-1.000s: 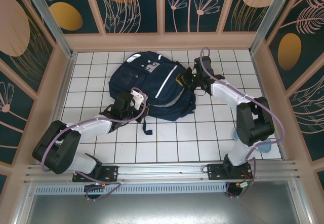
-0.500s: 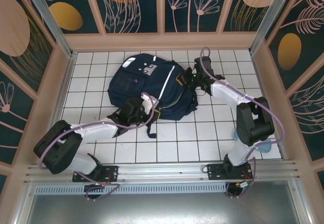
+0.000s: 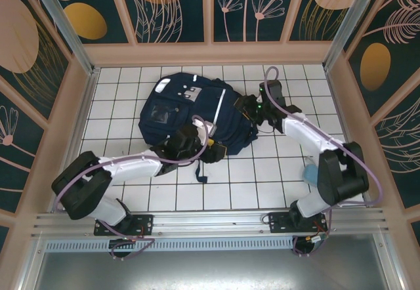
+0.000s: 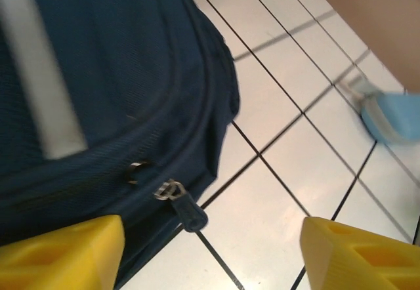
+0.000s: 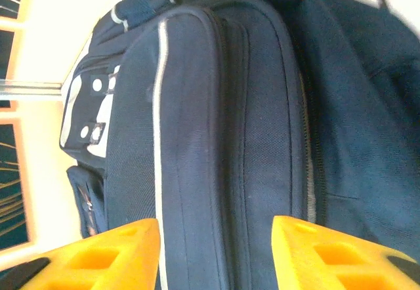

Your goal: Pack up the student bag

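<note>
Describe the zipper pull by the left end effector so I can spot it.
Find the navy student bag on the white tiled table. At its rounded edge by the left end effector hangs the zipper pull: a dark tab on a silver ring, dangling over the tile.

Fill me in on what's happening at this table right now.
A robot is busy with a large navy-blue fabric backpack with a thin white stripe, which lies on the white tiled tabletop. The left gripper sits at the bag's near edge, its yellow fingers wide apart, with a dark zip pull just ahead of them. The right gripper faces the bag's right side, jaws also apart and gripping nothing. The zips in view look closed.
</note>
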`<action>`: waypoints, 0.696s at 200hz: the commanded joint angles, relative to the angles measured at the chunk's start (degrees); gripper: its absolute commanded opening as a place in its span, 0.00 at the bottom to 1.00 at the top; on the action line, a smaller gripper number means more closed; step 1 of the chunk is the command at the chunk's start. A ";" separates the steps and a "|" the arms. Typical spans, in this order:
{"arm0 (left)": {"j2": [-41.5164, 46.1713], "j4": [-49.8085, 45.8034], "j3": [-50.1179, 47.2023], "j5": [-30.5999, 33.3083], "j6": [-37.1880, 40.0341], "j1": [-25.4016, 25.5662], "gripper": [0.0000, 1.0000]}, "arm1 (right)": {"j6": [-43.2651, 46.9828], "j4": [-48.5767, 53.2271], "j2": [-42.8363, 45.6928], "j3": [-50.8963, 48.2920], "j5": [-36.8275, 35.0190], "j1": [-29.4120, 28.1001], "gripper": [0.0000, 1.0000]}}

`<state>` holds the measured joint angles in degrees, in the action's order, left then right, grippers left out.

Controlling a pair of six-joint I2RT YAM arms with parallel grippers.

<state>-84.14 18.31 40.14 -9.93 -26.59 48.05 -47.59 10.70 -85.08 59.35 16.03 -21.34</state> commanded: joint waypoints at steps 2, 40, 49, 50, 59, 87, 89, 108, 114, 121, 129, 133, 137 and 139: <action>4.52 -6.15 -0.71 6.33 -7.57 -1.42 0.75 | 10.23 8.35 5.42 -2.77 -6.14 -2.01 0.51; 10.15 -9.09 -3.92 7.90 -17.06 -4.79 0.77 | 13.51 12.81 9.68 -6.00 -10.97 -9.28 0.52; 11.37 -10.82 -4.19 9.75 -19.67 -5.56 0.76 | 14.94 12.34 9.85 -6.72 -11.42 -12.11 0.51; 11.50 -11.00 -4.23 9.93 -19.97 -5.62 0.76 | 15.05 12.29 9.85 -6.76 -11.49 -12.48 0.51; 12.52 -12.59 -4.36 11.56 -22.65 -6.24 0.76 | 16.61 12.11 9.32 -6.88 -11.72 -15.32 0.49; 14.85 -14.20 -5.19 14.41 -32.28 -7.10 0.74 | 21.57 13.48 5.23 -5.01 -15.20 -23.28 0.44; 14.94 -14.01 -5.26 14.37 -32.80 -7.12 0.73 | 21.77 13.63 4.85 -4.77 -15.41 -23.65 0.43; 15.65 -13.14 -5.99 15.55 -37.69 -7.10 0.71 | 22.49 15.19 1.01 -2.85 -18.62 -26.20 0.41; 15.71 -12.55 -6.17 15.64 -38.61 -7.16 0.71 | 22.54 15.57 0.08 -2.33 -19.75 -26.70 0.41; 15.67 -12.41 -6.29 15.97 -39.51 -7.18 0.70 | 22.38 15.80 -0.88 -1.88 -20.90 -27.15 0.41; 15.60 -12.22 -6.39 16.22 -40.17 -7.13 0.70 | 22.46 15.76 -1.61 -1.63 -21.23 -27.49 0.41; 15.52 -12.06 -6.36 16.11 -40.36 -7.22 0.70 | 22.38 15.67 -1.93 -1.57 -21.45 -27.44 0.41; 15.46 -12.03 -6.43 16.09 -40.67 -7.17 0.69 | 22.18 15.60 -2.13 -1.50 -21.75 -27.45 0.41; 15.36 -12.03 -6.42 16.13 -40.83 -7.18 0.69 | 22.10 15.59 -2.20 -1.45 -21.88 -27.44 0.41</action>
<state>-69.25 6.15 34.54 4.21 -61.36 41.12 -27.09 23.83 -85.91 55.61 -0.73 -48.31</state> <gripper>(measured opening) 0.697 0.410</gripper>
